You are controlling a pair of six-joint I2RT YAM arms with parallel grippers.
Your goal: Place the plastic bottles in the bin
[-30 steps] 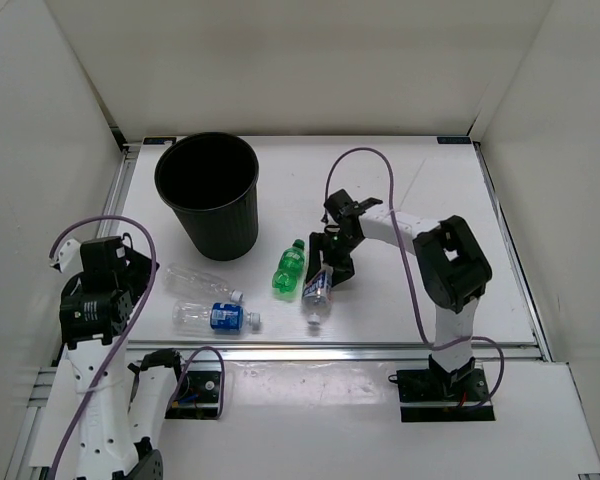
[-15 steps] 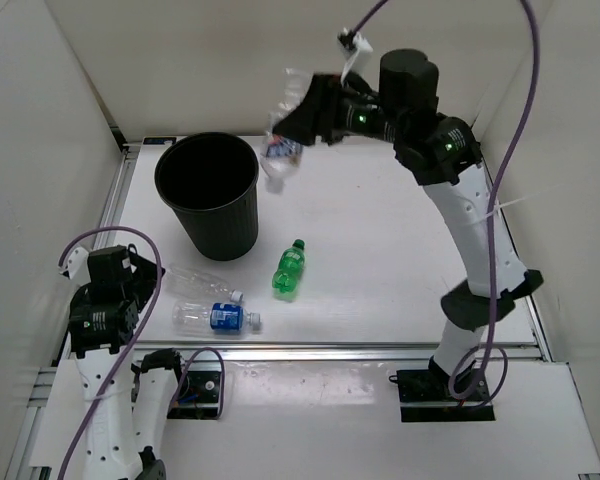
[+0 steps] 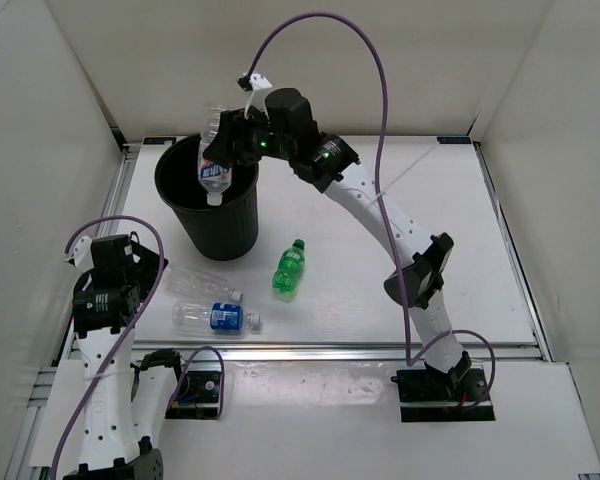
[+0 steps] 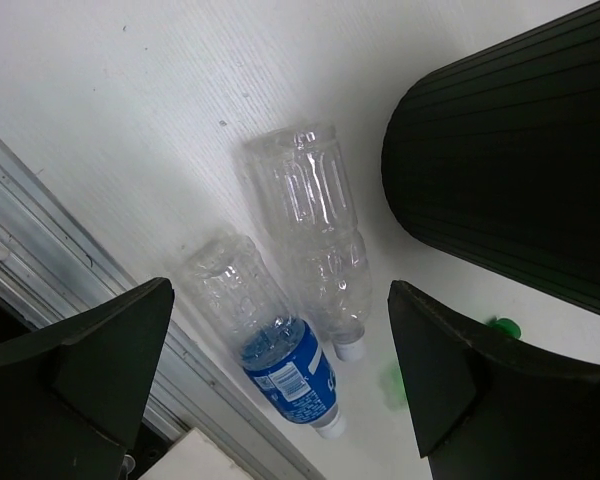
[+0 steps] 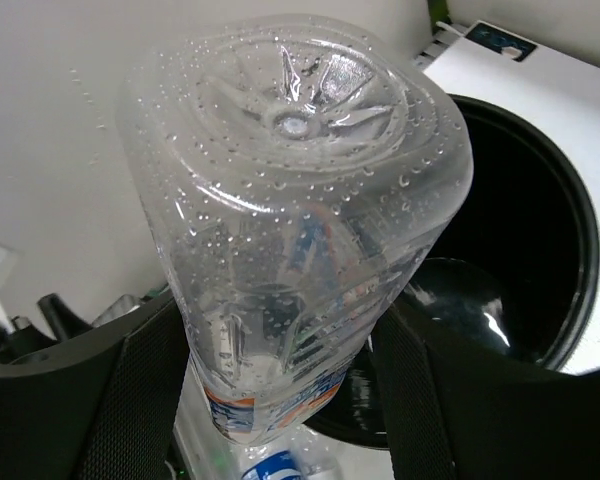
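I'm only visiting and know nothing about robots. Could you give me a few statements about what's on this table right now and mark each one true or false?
1. The right gripper holds a bottle over the bin. True: the held bottle hangs above the bin's opening.
2. The held bottle points cap up. False: its cap points down, toward the bin.
3. Three bottles lie on the table. True: the green bottle, the plain clear bottle and the blue-labelled bottle.
4. The left gripper grips a bottle. False: it is open and holds nothing, above the two clear bottles.
5. The green bottle is inside the bin. False: it lies on the table, right of the bin.
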